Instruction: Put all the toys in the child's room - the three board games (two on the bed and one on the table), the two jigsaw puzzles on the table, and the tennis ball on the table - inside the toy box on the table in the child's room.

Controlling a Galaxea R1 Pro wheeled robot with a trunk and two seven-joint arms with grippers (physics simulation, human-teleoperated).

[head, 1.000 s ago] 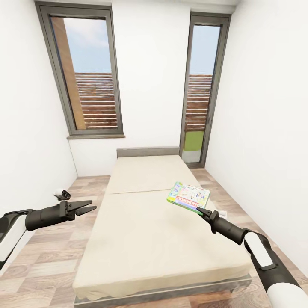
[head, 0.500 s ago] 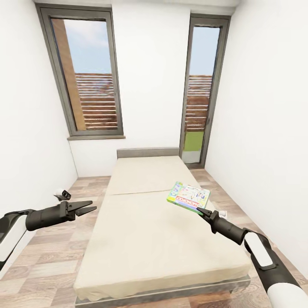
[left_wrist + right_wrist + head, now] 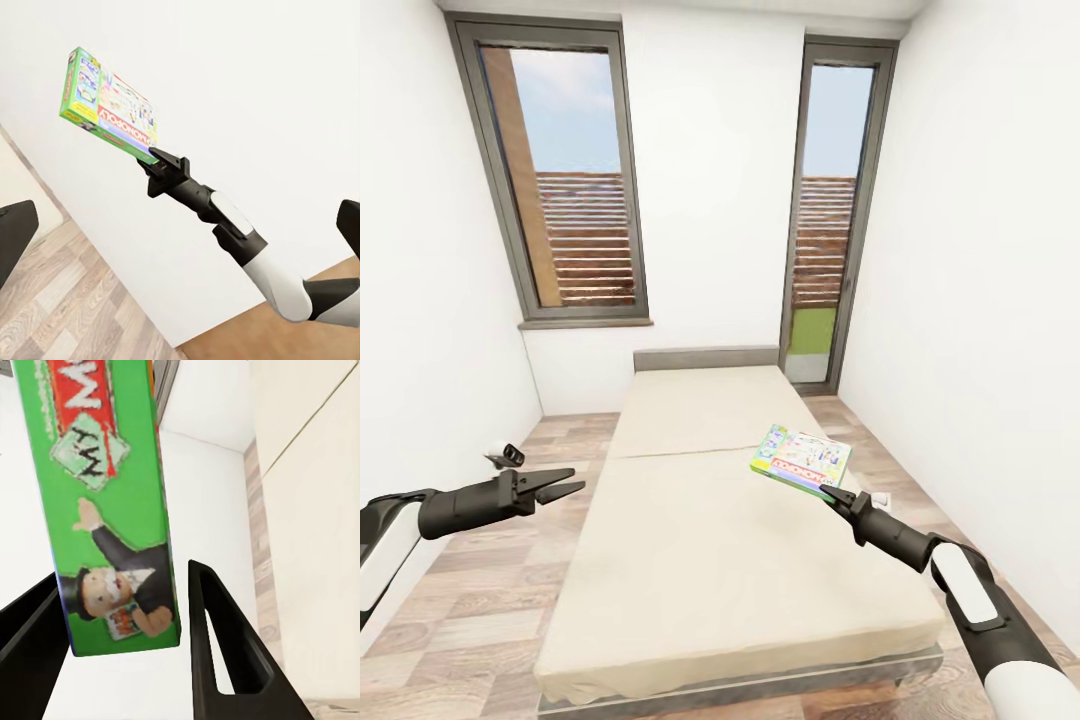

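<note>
While the right gripper (image 3: 832, 494) clamps a board game (image 3: 801, 459) right of centre, the left gripper (image 3: 565, 484) hangs open at lower left.

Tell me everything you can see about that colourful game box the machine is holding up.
The board game is a thin, flat rectangular box that looks like printed cardboard, with a green border, a red title band and a busy white, cartoon-covered lid. The right gripper pinches it by one edge and holds it tilted in the air above the bed, touching nothing else. Up close, its narrow green side shows a top-hatted cartoon man between the dark fingers.
</note>
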